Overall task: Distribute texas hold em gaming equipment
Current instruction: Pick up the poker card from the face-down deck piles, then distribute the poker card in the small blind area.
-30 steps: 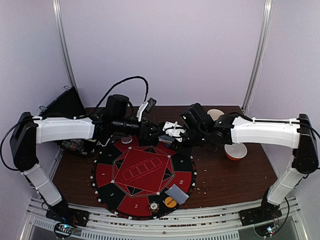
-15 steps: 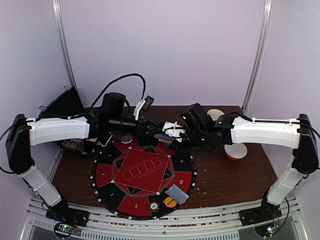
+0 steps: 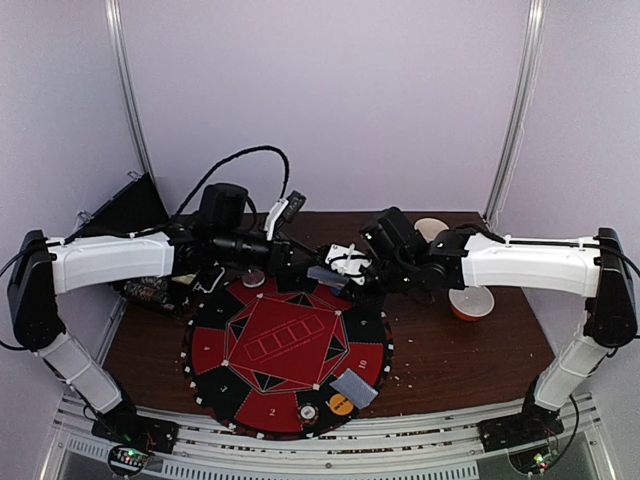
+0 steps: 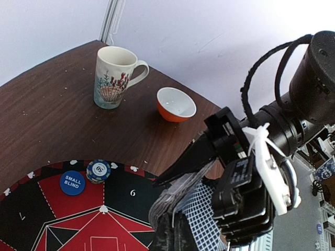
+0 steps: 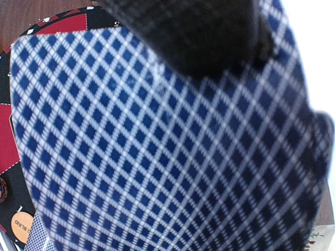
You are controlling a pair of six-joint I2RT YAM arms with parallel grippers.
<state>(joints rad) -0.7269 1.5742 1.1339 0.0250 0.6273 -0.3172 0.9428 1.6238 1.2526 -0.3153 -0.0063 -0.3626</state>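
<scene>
While both arms reach together with the round mat (image 3: 285, 345) below them, the right tool is clamped on the playing cards (image 5: 157, 146), which sit just ahead of the left tool and against its fingers (image 4: 183, 163), though I cannot tell whether those are closed.

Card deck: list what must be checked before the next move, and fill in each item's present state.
1. Deck gripped by right gripper: ok.
2. Left gripper shut on the deck's edge: cannot tell.
3. Dealt cards lying on the mat beside orange chip: ok.
4. Small blind button and blue chip stack on the mat: ok.
5. Mug and bowl upright, off the mat: ok.
</scene>
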